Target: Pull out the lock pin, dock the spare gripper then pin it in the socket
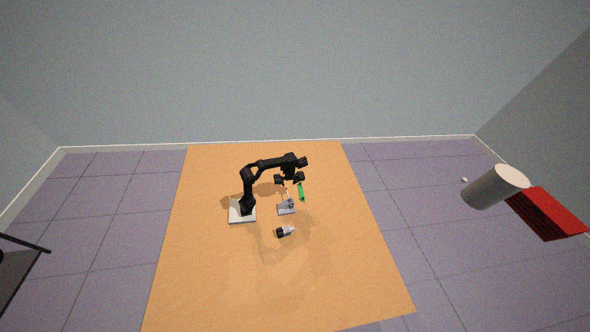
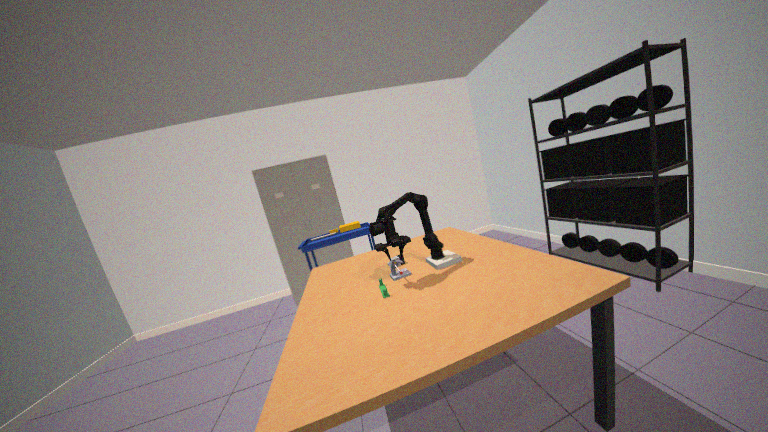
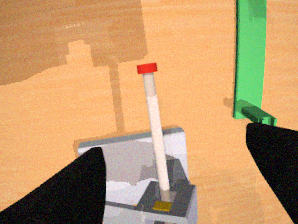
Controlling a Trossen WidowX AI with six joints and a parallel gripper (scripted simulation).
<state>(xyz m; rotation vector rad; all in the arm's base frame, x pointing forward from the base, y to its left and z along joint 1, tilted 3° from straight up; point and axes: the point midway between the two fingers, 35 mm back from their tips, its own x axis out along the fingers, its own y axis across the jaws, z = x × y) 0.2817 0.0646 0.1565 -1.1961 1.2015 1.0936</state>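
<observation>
The grey mount (image 1: 285,207) (image 2: 398,271) (image 3: 127,152) stands on the orange table (image 1: 288,280) (image 2: 456,333). The white lock pin (image 1: 286,193) (image 3: 156,129), with a red head (image 3: 147,68), is stuck through the mount's socket and rises out of it at a slant. The spare gripper (image 1: 284,230), black with a pale end, lies on the table in front of the mount. My gripper (image 1: 289,178) (image 2: 392,248) (image 3: 176,145) hangs open a little above the mount, one finger on each side of the pin, touching nothing.
A green bracket (image 1: 301,191) (image 2: 383,289) (image 3: 252,50) lies just right of the mount. The arm's white base plate (image 1: 241,215) (image 2: 443,261) sits to the left. A blue cart (image 2: 332,239) and a black shelf rack (image 2: 612,161) stand off the table.
</observation>
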